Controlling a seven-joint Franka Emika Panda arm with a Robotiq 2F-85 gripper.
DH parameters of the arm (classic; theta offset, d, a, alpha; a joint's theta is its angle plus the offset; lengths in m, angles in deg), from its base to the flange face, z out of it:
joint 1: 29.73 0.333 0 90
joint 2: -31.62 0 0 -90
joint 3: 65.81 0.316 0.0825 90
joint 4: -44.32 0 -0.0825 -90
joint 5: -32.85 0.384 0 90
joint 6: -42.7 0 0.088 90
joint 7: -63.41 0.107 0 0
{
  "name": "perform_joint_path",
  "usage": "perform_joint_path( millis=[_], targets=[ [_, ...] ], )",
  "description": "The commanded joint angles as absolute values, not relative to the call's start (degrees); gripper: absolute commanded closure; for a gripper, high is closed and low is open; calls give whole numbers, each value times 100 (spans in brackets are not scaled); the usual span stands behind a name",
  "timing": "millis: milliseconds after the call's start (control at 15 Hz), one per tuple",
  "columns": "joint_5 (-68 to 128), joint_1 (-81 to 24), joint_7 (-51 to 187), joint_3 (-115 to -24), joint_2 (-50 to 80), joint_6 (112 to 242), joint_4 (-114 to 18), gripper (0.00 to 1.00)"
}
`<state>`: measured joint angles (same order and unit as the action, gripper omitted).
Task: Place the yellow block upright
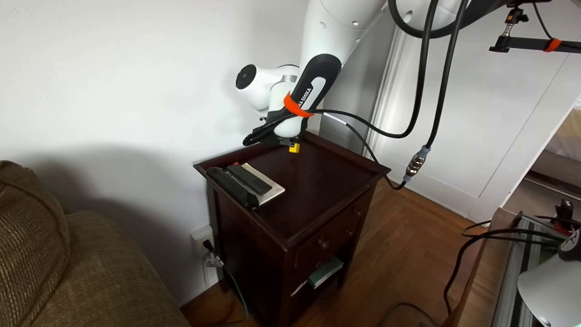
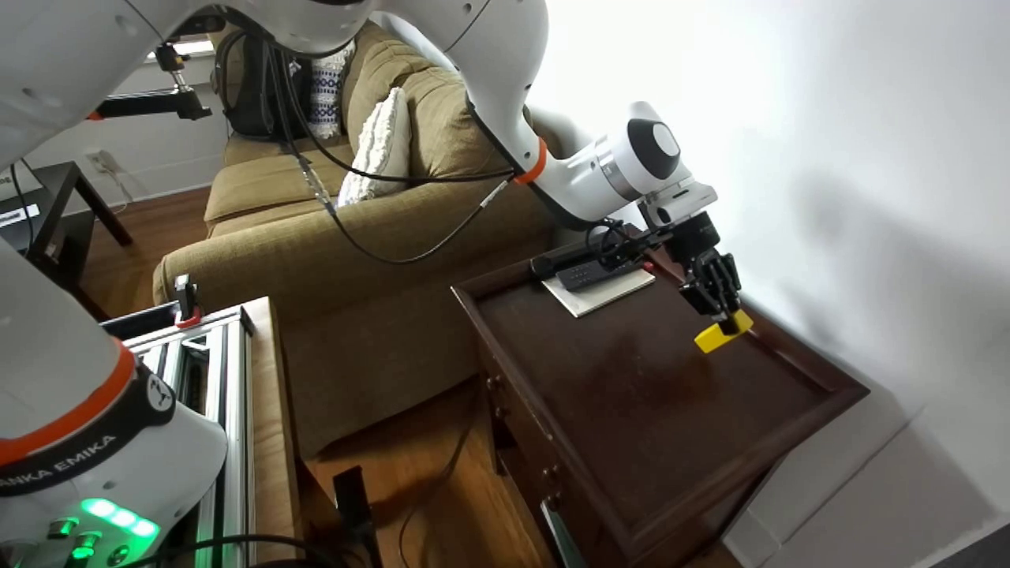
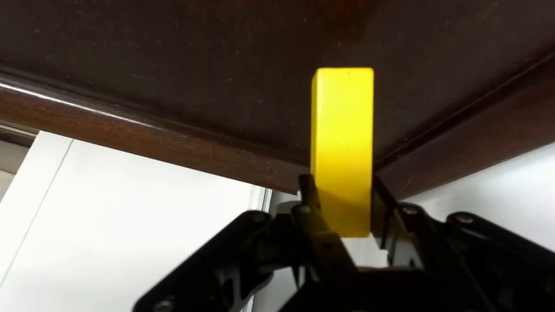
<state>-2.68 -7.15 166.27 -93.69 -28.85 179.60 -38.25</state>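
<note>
your pincer [image 3: 344,201]: clamped on yellow block [image 3: 344,130] | block: tilted, you have it above the bench [image 2: 552,347] | dark remote [image 1: 250,179]: on pale pad [image 1: 274,191], well apart from block

In both exterior views, the smooth white wall [image 2: 852,181] is brightly lit and softly shadowed. In the wrist view, glare is streaked along one edge of the dark brown wooden counter [image 3: 173,147], and the black jaws are blurred.
</note>
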Motion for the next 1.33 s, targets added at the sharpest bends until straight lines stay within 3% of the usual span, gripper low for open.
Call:
perform_joint_path(
  millis=[0,1267],
  targets=[
    [-716,-654,17168,-9422,-2983,17810,-3829,92],
    [-1926,-1172,18246,-8789,-3495,16613,-3113,92]
  ],
)
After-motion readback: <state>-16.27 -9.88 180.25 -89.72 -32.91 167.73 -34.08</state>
